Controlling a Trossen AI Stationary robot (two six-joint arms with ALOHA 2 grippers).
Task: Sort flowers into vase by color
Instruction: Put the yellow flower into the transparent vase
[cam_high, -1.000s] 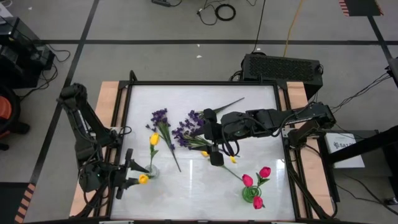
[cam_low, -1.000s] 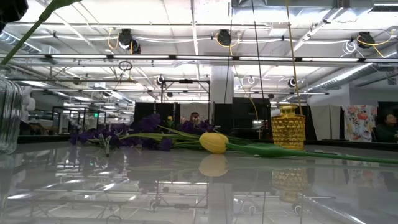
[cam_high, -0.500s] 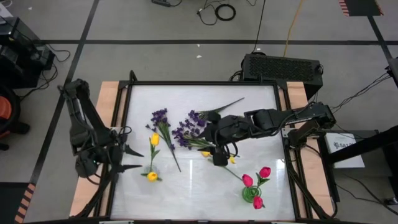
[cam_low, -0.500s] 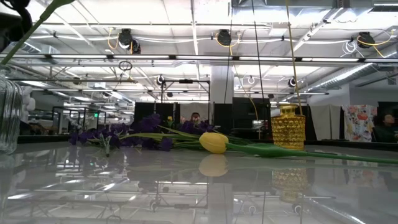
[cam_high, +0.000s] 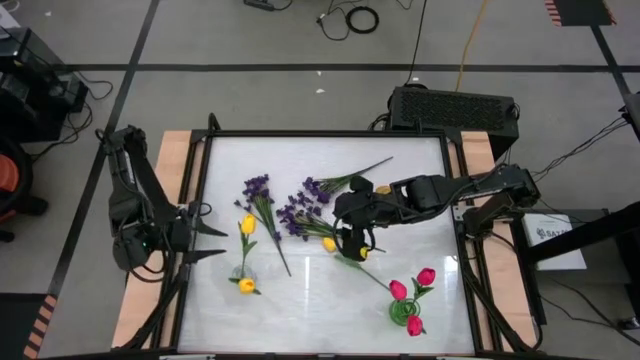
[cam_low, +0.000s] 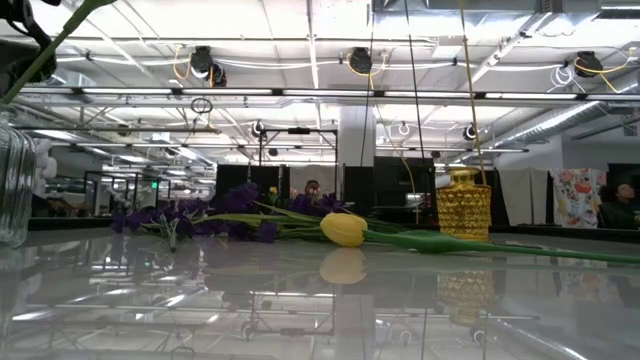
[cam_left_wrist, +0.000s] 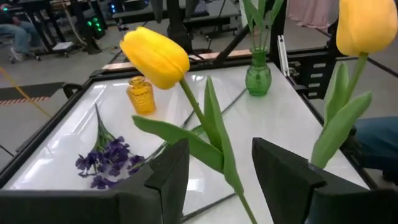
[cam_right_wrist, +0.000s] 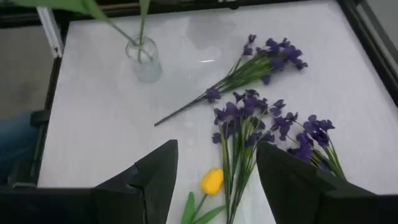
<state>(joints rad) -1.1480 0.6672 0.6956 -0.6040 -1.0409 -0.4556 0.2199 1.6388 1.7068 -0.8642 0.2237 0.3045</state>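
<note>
Over the middle of the table (cam_high: 300, 300), the right gripper (cam_high: 350, 243) hangs well up with its fingers apart and nothing between them, right above a loose yellow tulip (cam_right_wrist: 211, 180) lying flat beside the purple sprigs (cam_right_wrist: 273, 127); I'd judge it is lining up to take that tulip, since yellow is the colour being gathered at 8 o'clock. The left gripper (cam_high: 205, 243) sits at the table's 9 o'clock edge, fingers also parted and empty (its camera looks between them at two upright yellow tulips).

Those two yellow tulips (cam_high: 245, 255) stand in a clear glass vase (cam_right_wrist: 143, 59) near 8 o'clock, so that colour is partly sorted. At about 5 o'clock a green glass vase (cam_left_wrist: 258, 74) holds the pink-red tulips (cam_high: 412, 295), stems upright. A small amber-gold vase (cam_low: 463, 205) stands near the centre, and I see nothing in it; presumably it waits for the purple. Three purple sprigs lie flat around 11 o'clock of centre, one apart to the side (cam_high: 258, 195), the other two together beside the loose tulip.
</note>
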